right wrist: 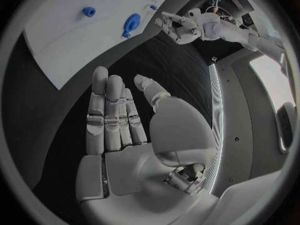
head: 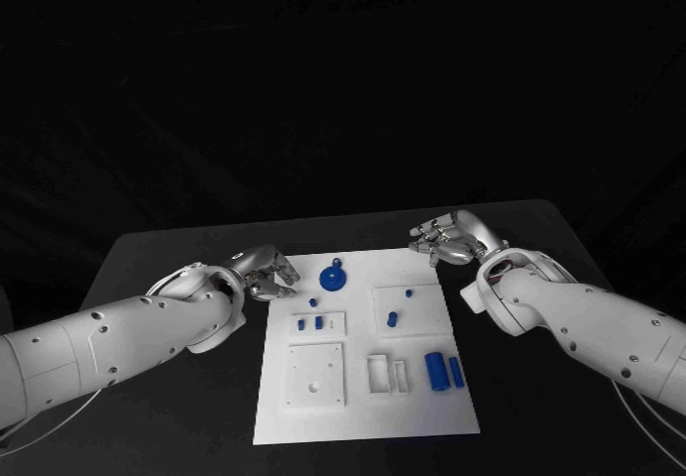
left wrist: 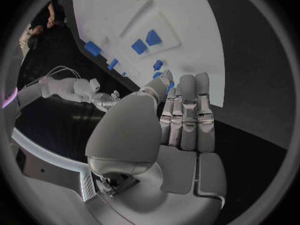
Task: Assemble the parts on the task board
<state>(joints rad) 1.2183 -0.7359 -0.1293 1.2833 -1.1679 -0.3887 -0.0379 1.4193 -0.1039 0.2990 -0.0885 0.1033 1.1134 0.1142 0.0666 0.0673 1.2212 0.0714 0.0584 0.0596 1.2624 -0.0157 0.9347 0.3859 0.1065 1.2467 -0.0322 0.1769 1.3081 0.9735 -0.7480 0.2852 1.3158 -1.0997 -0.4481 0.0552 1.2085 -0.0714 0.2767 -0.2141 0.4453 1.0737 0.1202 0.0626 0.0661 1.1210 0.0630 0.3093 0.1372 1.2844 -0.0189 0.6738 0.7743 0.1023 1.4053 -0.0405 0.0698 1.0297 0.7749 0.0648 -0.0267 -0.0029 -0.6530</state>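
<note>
While the white task board lay centred on the black table, two blue cylindrical parts were seen at its near right and a round blue part near its far edge. Further back, the left hand and right hand were held empty, fingers extended, beside the board's far corners. A chosen part would best be approached from above and pinched squarely.

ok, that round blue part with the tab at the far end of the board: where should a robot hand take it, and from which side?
Probably by the rim of the round blue part, pinched from above. It seems to lie flat on the task board, so only its edges offer a hold; the small tab looks too thin. The left robot hand sits closest, open, beside the board.
</note>
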